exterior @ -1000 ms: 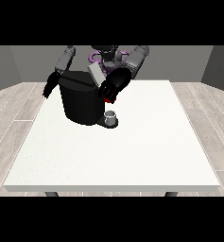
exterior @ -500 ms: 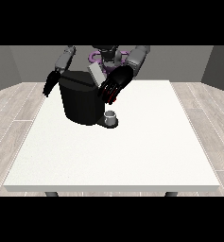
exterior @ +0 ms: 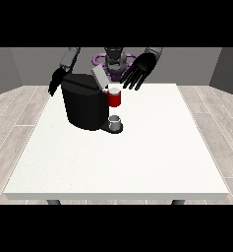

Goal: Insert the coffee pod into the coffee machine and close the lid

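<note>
Below the spread hand (exterior: 139,70), to the view's left, sits the coffee machine (exterior: 86,102).

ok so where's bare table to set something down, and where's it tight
Bare room: the table in front of the coffee machine, toward the near edge, and to the view's right of it. Crowded: the far left corner, around the machine, the grey thing at its base and the hand at the view's right.

Hidden from you: the lower part of the black hand at the view's left (exterior: 55,81), behind the black boxy coffee machine (exterior: 84,102). Small grey thing (exterior: 115,120) at the machine's 4 o'clock: pod or cup, cannot tell.
</note>
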`<state>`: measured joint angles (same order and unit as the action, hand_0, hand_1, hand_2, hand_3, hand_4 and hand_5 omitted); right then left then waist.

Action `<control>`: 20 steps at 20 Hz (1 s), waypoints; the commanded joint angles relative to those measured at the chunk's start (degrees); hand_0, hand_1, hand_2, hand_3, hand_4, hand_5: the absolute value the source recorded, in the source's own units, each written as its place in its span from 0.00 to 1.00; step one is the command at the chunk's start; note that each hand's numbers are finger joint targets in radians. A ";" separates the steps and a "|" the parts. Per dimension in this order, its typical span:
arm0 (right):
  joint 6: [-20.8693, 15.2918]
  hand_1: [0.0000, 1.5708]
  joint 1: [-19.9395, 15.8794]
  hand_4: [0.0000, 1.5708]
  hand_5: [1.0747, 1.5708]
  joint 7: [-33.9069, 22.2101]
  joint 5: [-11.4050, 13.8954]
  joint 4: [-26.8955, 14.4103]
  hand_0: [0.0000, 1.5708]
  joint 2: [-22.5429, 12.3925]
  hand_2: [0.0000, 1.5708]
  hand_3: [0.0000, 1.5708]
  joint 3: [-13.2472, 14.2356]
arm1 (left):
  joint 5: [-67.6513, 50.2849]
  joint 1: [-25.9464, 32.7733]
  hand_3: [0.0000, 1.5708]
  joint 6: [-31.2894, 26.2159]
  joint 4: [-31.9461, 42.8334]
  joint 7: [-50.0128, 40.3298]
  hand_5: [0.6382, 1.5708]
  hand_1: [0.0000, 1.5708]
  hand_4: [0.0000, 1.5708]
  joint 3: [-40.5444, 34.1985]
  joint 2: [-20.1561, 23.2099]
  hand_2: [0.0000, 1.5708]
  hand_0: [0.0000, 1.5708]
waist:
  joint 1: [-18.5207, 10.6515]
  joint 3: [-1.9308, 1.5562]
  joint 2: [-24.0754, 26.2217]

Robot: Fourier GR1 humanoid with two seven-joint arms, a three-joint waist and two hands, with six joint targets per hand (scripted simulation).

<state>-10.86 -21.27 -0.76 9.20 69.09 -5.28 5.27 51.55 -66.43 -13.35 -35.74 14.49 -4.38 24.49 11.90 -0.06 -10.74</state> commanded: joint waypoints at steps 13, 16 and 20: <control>-0.02 0.00 13.97 0.00 1.00 3.69 -2.82 -1.33 0.00 1.25 0.00 0.00 2.50 | -27.72 26.95 0.00 -2.80 0.71 6.90 1.00 0.00 0.25 -19.06 -21.52 0.00 0.00 | -15.42 0.10 22.86; 4.79 0.00 13.53 0.00 1.00 3.16 -4.45 2.11 0.00 0.81 0.00 0.00 0.53 | -28.17 30.13 0.00 -4.16 0.62 5.82 1.00 0.00 0.25 -18.92 -20.86 0.00 0.00 | -15.23 0.08 26.14; 10.44 0.00 9.48 0.00 1.00 -0.83 -6.73 6.33 0.00 -1.18 0.00 0.00 -0.99 | -27.66 33.91 0.00 -3.62 0.27 5.19 1.00 0.00 0.25 -17.79 -22.02 0.00 0.00 | -16.44 0.08 29.02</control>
<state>-5.24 -9.40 0.79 4.40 72.08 -4.96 5.55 24.56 -35.87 -16.50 -35.13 19.83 -22.34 3.24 -3.72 0.02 15.60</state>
